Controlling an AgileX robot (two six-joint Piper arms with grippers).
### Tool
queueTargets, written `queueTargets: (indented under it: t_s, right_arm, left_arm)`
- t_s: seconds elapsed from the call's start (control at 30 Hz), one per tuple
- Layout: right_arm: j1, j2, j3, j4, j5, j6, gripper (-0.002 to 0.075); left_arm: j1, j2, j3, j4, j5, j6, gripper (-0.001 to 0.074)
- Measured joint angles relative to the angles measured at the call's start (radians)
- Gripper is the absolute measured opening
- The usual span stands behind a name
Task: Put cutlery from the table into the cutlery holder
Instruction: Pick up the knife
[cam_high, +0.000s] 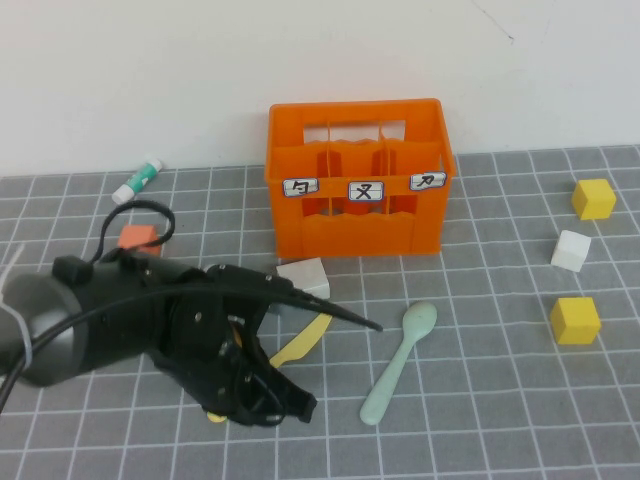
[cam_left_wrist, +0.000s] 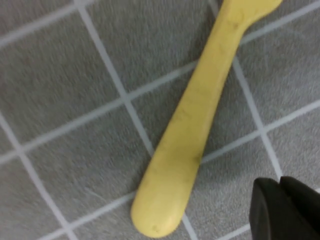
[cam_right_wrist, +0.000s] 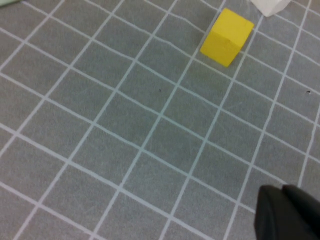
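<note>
The pale yellow knife (cam_high: 305, 340) lies on the grey gridded table (cam_high: 500, 420), partly under my left arm. In the left wrist view its handle (cam_left_wrist: 195, 125) fills the middle. My left gripper (cam_high: 285, 405) hovers low over the knife's handle end; in its wrist view the gripper (cam_left_wrist: 285, 210) is shut and empty, beside the handle and not touching it. The mint-green spoon (cam_high: 400, 365) lies to the right of the knife. The orange cutlery holder (cam_high: 355, 180) stands behind them. My right gripper (cam_right_wrist: 287, 212) is shut and empty over bare table, out of the high view.
A white block (cam_high: 305, 275) lies in front of the crate by the knife's tip. A small orange cube (cam_high: 138, 238) and a white-and-green tube (cam_high: 137, 180) are at the back left. Two yellow cubes (cam_high: 593, 198) (cam_high: 575, 320) and a white cube (cam_high: 570, 250) are at the right.
</note>
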Motion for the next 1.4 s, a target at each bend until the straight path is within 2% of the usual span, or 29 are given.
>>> queueTargets:
  t_s: [0.17, 0.27, 0.5, 0.6, 0.8, 1.17, 1.4]
  right_arm:
    - [0.0, 0.0, 0.0, 0.001, 0.0, 0.0, -0.0003]
    - [0.0, 0.0, 0.0, 0.002, 0.0, 0.0, -0.0003]
    - [0.0, 0.0, 0.0, 0.01, 0.0, 0.0, -0.0003]
    - [0.0, 0.0, 0.0, 0.012, -0.002, 0.0, -0.0003]
    - [0.0, 0.0, 0.0, 0.012, -0.004, 0.0, -0.0003]
    - [0.0, 0.0, 0.0, 0.014, -0.004, 0.0, -0.0003]
    - [0.0, 0.0, 0.0, 0.015, -0.018, 0.0, -0.0003]
  left_arm:
    - [0.0, 0.006, -0.1, 0.079, 0.08, -0.023, 0.0001]
    - [0.0, 0.025, -0.156, 0.143, 0.118, -0.026, 0.0039]
    - [0.0, 0.117, -0.237, 0.192, 0.16, 0.015, 0.0326]
    - [0.0, 0.155, -0.253, 0.208, 0.16, 0.031, 0.037]
    - [0.0, 0.198, -0.252, 0.226, 0.16, 0.035, 0.0339]
    - [-0.001, 0.218, -0.268, 0.204, 0.173, 0.037, 0.0141]
    - [-0.001, 0.218, -0.27, 0.204, 0.183, 0.037, 0.0127]
